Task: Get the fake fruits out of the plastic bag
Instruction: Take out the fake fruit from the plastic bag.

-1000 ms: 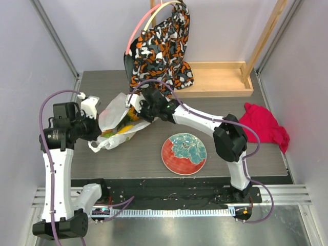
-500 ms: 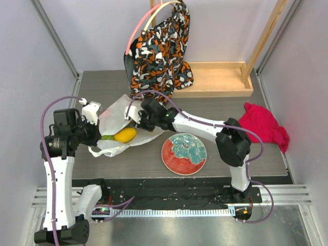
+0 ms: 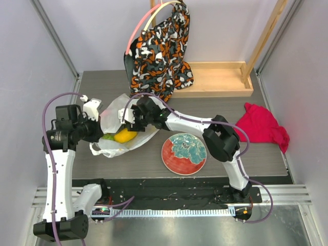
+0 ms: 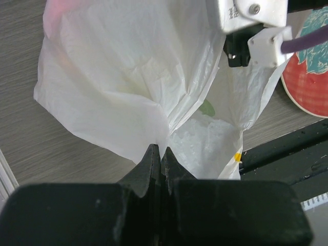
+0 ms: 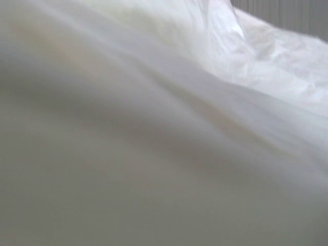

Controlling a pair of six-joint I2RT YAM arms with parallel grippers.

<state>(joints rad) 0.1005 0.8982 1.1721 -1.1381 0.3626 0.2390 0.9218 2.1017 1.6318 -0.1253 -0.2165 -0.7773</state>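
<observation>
At my left arm, the left gripper [image 4: 160, 149] is clamped flat on a gathered fold of the plastic bag [image 3: 117, 114], fingers pressed together with only thin film between them. The bag lies on the left half of the table [image 3: 128, 166], its mouth turned toward the left arm.

From the overhead view, my right gripper [image 3: 124, 118] sits over the bag's opening, farther left than a second ago, when it was at the bag's right edge; the right arm's elbow has swung left with it. The right wrist camera gives me nothing but blurred white plastic right against the lens, and no view shows its fingers clearly, so I cannot tell how wide they stand or whether they have anything.

A yellow fruit [image 3: 124, 136] lies in the near part of the bag, just below the right gripper, with a green fruit [image 3: 108, 137] beside it on the left. A second ago the bag was bunched and only mottled colour showed through the film; half a second ago the yellow fruit came into plain sight, and it is in much the same spot now. The bag now looks spread wider and higher at the back.

The red-and-teal plate [image 3: 167, 154] is to the right of the bag, apart from it and unmoved. The red cloth [image 3: 261, 128], the wooden tray [image 3: 215, 87] and the hanging patterned cloth bag [image 3: 159, 51] are where they were.
</observation>
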